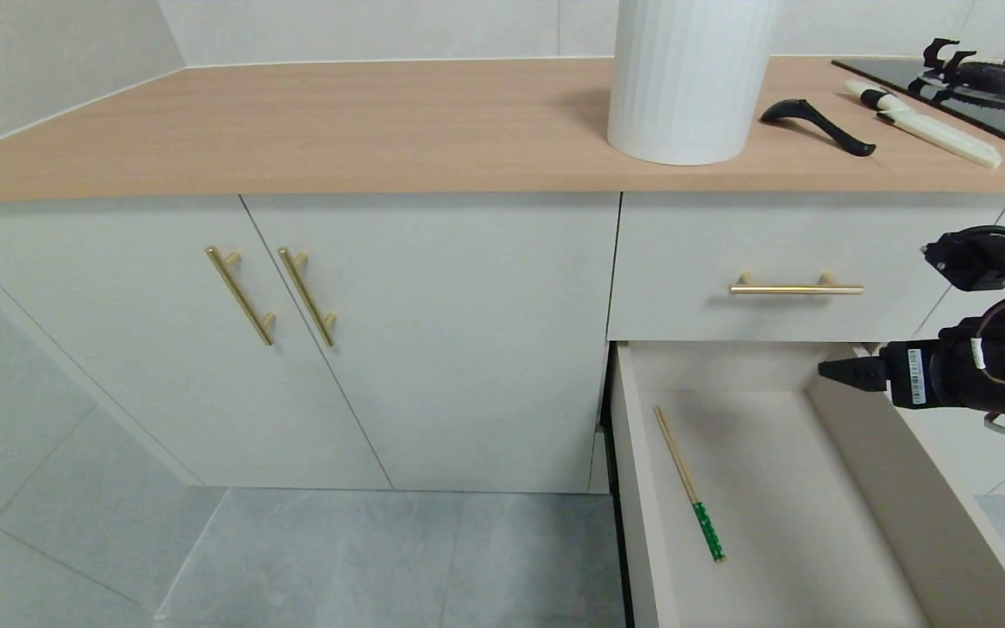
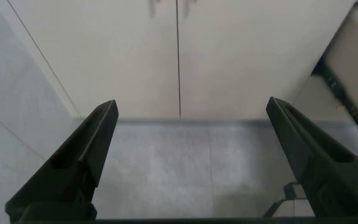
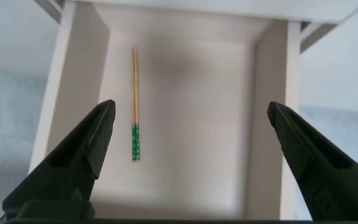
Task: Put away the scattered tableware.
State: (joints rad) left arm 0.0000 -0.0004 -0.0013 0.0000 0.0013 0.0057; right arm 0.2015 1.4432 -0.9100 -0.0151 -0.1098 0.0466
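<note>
The chopsticks (image 1: pixel 687 484) lie in the open drawer (image 1: pixel 633 453). The right gripper (image 3: pixel 190 109) hangs above it with fingers spread. The left gripper (image 2: pixel 191 104) is spread too, over the floor (image 2: pixel 185 162).

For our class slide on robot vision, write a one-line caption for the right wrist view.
Open right gripper hovers above the pulled-out drawer, where green-tipped chopsticks lie by one side wall.

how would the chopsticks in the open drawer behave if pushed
The chopsticks look thin and wooden, so probably stiff and very light. Lying flat, side by side on the smooth drawer floor, they would likely slide or roll apart rather than tip. Lying so low, they may be hard to pinch.
</note>
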